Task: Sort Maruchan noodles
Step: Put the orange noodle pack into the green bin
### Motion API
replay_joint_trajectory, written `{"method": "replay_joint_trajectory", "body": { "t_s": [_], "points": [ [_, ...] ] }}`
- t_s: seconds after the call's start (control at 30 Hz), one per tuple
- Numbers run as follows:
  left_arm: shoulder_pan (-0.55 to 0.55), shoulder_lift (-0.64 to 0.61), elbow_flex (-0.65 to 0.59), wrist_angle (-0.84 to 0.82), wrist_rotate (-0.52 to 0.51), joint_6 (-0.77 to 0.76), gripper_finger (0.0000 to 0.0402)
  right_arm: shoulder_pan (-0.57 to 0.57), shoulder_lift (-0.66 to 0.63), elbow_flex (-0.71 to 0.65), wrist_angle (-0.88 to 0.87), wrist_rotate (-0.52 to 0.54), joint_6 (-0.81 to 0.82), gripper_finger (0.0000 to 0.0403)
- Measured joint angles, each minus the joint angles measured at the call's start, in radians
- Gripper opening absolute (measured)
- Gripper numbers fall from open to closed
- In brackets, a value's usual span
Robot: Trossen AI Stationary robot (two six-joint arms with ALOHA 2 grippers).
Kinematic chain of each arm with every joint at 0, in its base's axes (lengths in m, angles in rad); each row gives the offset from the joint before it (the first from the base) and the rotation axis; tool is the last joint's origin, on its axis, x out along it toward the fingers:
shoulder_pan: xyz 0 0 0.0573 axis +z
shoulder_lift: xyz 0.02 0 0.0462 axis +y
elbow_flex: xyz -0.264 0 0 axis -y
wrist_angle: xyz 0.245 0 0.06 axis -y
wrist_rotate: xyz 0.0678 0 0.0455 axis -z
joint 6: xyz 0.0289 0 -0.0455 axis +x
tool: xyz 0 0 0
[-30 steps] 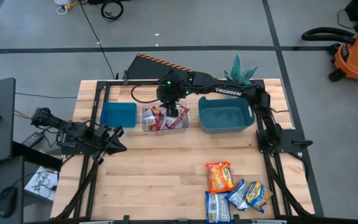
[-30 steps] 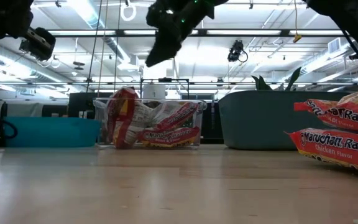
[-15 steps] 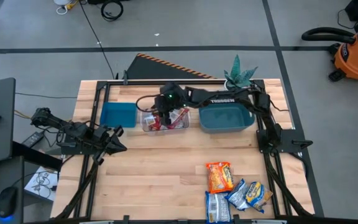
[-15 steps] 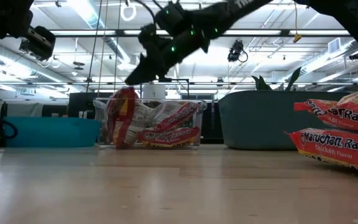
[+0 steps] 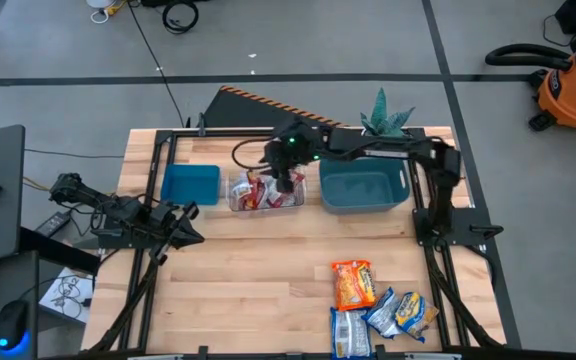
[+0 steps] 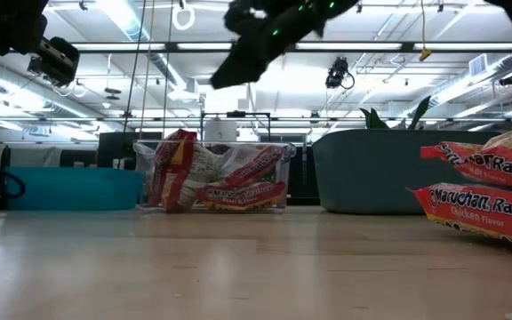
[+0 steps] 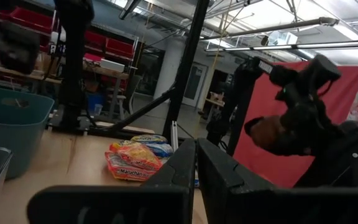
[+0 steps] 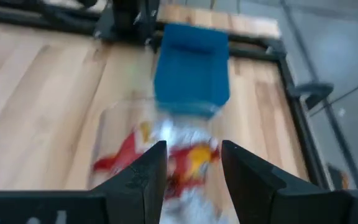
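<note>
Red-and-silver packets (image 5: 264, 192) are seen lying in the clear tub (image 5: 236, 203), which stands at the far side of the counter (image 5: 258, 290) between the small blue bin (image 5: 190, 184) and the larger teal bin (image 5: 362, 190). The right gripper (image 5: 286, 182) is held above the tub, well clear of the packets in the low view, with its fingers (image 8: 143, 180) spread and nothing between them. A red packet appears to have been delivered, so the step in hand is judged to be the release at the tub, with a fetch of another packet due. At least five packets are left at the near right of the counter: two orange ones, stacked, and, just beside them toward the near edge, three blue-and-yellow ones (image 5: 381, 321) that overlap. The next move is judged to call for a reach across the counter to that cluster, a descent with the fingers spread, and a pinch on a single packet; the upper orange one lies the most free. The left gripper (image 5: 190, 223) is parked at the left edge, its fingers pressed together on nothing.

How many packets are in the tub cannot be counted, since they are crumpled together and partly covered by the arm. Which bin is meant for which colour cannot be told. In the low view the near packets are cut off at the right edge, and the right wrist view is too smeared for print to be read.
</note>
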Motion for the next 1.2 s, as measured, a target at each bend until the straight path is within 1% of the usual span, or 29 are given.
{"method": "replay_joint_trajectory", "body": {
  "t_s": [0.17,0.33,0.47,0.57,0.77,0.9,1.0,1.2],
  "points": [
    [0.0,0.0,0.0,0.0,0.0,0.026,0.0023,0.045,-0.094,0.0,-0.201,-0.001,0.035,0.0159],
    [0.0,0.0,0.0,0.0,0.0,0.06,0.0023,0.12,-0.112,-0.002,-0.346,-0.012,0.091,0.0159],
    [0.0,0.0,0.0,0.001,0.0,0.062,0.0023,0.225,-0.116,-0.027,-0.464,-0.069,0.15,0.0159],
    [0.0,0.0,0.0,0.001,0.0,0.059,0.0023,0.322,-0.113,-0.061,-0.548,-0.053,0.225,0.0159],
    [0.0,0.0,0.0,0.013,-0.003,0.082,0.0023,0.515,-0.113,-0.177,-0.547,-0.005,0.392,0.0159],
    [0.0,0.0,0.0,0.073,-0.004,0.202,0.0023,0.601,-0.113,-0.266,-0.531,0.074,0.494,0.016],
    [0.0,0.0,0.0,0.107,-0.004,0.304,0.0023,0.631,-0.114,-0.314,-0.514,0.128,0.557,0.0163],
    [0.0,0.0,0.0,0.122,-0.004,0.443,0.0023,0.638,-0.114,-0.378,-0.503,0.115,0.628,0.0169]
  ]
}}
